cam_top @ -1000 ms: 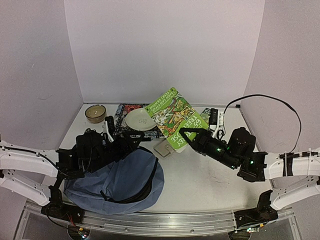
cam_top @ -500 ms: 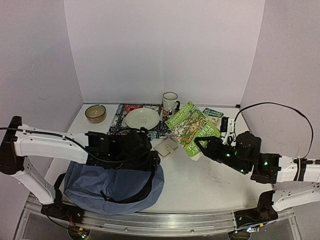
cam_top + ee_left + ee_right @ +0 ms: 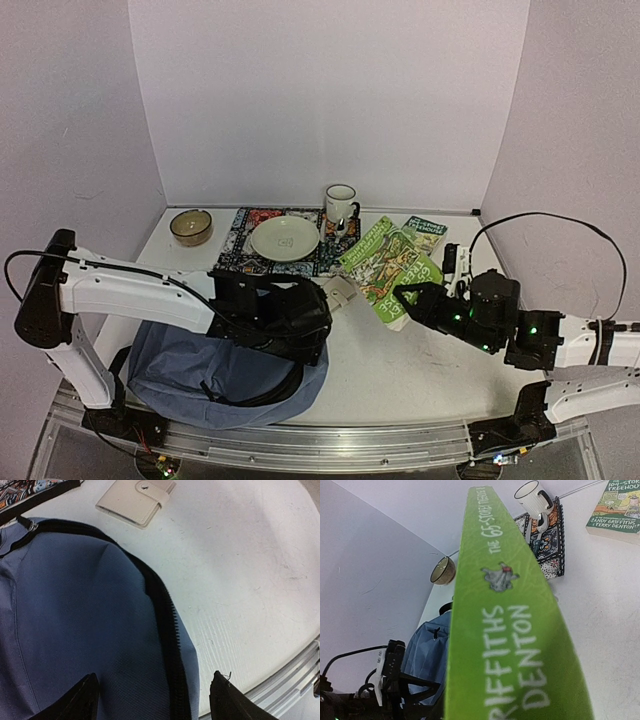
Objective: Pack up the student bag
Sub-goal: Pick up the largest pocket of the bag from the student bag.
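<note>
Packing student bag: nothing visibly stowed yet

Student bag (image 3: 230, 365) at near-left edge of worktop (image 3: 400, 370). Left jaws over it, wide apart, empty. Right of bag: right jaws clamped on green book (image 3: 385, 265), held aloft. Beyond bag: wallet (image 3: 338, 292), second book (image 3: 425, 232), unpacked.

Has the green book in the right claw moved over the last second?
Yes. The green book has shifted right and toward the near side of the top view, uncovering the mug it hid before.
</note>
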{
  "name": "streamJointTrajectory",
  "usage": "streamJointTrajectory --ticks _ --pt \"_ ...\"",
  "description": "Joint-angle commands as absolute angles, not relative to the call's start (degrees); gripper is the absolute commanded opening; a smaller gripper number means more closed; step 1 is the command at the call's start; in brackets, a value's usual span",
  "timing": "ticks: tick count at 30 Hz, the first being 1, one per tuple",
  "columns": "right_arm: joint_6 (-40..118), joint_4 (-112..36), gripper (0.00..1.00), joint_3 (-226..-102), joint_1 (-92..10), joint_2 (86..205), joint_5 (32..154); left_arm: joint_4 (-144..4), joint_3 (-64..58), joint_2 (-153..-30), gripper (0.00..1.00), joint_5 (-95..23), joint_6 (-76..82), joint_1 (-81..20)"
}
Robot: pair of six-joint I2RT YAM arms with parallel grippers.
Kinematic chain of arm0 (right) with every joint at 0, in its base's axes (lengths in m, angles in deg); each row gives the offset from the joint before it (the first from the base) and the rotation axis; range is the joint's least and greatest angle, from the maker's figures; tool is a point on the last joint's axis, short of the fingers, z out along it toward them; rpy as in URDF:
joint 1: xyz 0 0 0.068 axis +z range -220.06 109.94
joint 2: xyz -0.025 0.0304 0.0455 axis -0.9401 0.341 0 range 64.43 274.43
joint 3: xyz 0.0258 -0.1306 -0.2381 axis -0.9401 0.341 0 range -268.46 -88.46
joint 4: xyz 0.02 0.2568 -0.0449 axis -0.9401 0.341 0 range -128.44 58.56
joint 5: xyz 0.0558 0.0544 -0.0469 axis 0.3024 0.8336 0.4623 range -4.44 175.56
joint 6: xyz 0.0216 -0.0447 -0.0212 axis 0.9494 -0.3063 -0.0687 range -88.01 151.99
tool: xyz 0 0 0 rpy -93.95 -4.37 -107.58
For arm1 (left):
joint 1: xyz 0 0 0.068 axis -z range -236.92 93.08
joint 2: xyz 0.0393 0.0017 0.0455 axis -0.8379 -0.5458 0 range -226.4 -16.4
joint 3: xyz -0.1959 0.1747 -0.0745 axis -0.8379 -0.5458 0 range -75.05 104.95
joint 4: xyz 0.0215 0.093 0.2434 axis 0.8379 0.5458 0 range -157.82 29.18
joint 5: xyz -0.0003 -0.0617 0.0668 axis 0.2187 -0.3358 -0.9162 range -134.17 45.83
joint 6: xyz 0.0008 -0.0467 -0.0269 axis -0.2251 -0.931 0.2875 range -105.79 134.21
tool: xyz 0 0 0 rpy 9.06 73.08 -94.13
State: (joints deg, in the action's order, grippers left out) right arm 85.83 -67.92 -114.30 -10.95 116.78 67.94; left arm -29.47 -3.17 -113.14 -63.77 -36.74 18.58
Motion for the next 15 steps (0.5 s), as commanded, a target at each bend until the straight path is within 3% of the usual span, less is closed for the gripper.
streamJointTrajectory --ticks 1,8,15 --pt "85.0 -73.6 0.0 -115.9 -11.1 114.4 67.1 -23.1 -0.5 -113.9 0.69 -66.1 -36.9 18.7" --pt "84.2 -72.7 0.0 -117.2 -11.1 114.3 69.8 -20.6 -0.8 -109.1 0.34 -68.9 -37.8 18.7" --pt "83.0 -70.1 0.0 -120.9 -11.1 116.2 76.2 -17.3 -1.5 -105.4 0.15 -71.8 -39.1 18.6"
